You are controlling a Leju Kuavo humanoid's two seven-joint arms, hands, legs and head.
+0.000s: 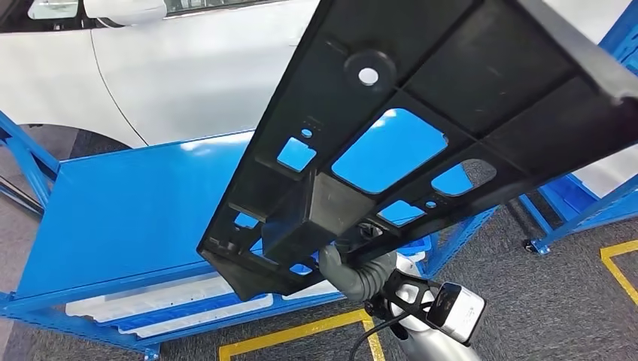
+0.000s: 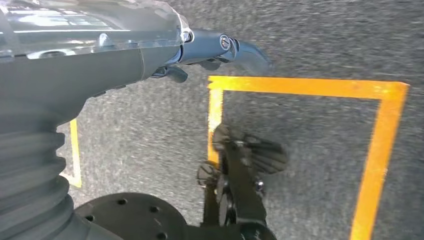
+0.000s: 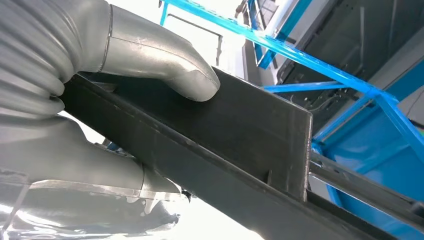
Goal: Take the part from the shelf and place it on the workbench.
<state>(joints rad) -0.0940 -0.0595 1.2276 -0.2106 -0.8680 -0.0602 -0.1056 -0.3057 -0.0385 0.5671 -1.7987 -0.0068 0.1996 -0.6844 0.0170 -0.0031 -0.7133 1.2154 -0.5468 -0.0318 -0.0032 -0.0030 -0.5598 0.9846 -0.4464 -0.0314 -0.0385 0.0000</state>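
Above the blue table (image 1: 135,203) at frame left, the right robot hand (image 3: 100,100) clamped the black ribbed panel (image 1: 421,128); lowering it level looked wisest. The left robot hand (image 2: 215,50) hung empty, fingers apart.

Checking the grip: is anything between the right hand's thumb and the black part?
Nothing: in the right wrist view the thumb presses straight on the black part.
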